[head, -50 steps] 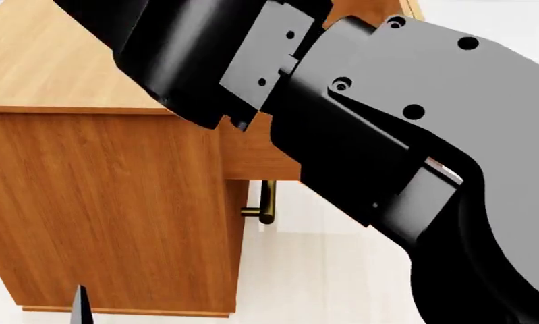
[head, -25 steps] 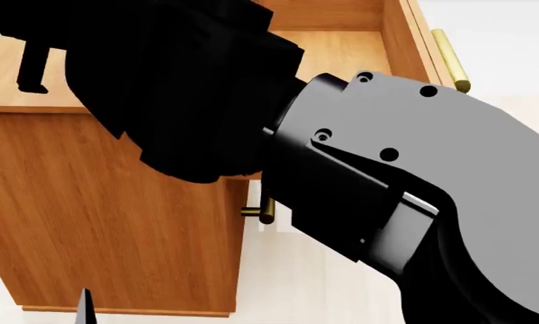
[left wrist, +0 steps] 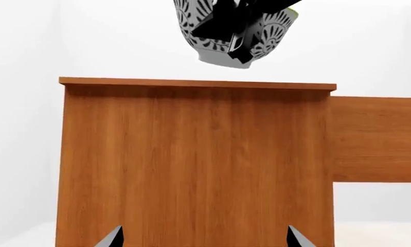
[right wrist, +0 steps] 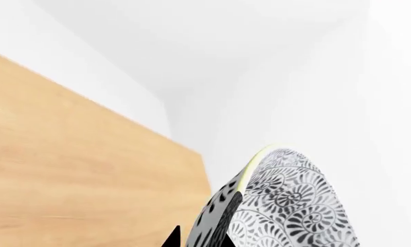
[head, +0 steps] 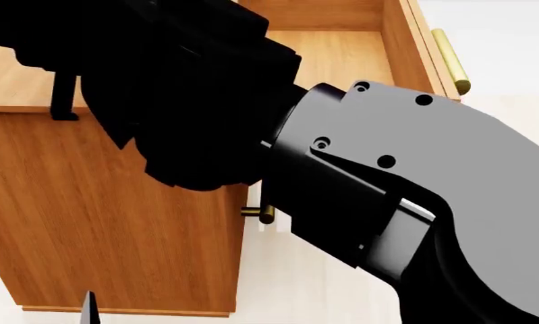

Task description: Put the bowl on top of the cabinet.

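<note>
Carry step — right gripper (left wrist: pixel 238 32) clenched on the deep white grey-patterned bowl (left wrist: pixel 222 43) above the light-brown wooden cabinet (left wrist: pixel 191 154); next, lower it and let go.

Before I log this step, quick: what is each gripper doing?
Left gripper: open, holding nothing.
Right gripper: shut on the bowl, above the cabinet.

Open air between the held bowl (left wrist: pixel 233 43) and the bare cabinet (left wrist: pixel 191 154) top, drawer (head: pixel 359 40) pulled open alongside
</note>
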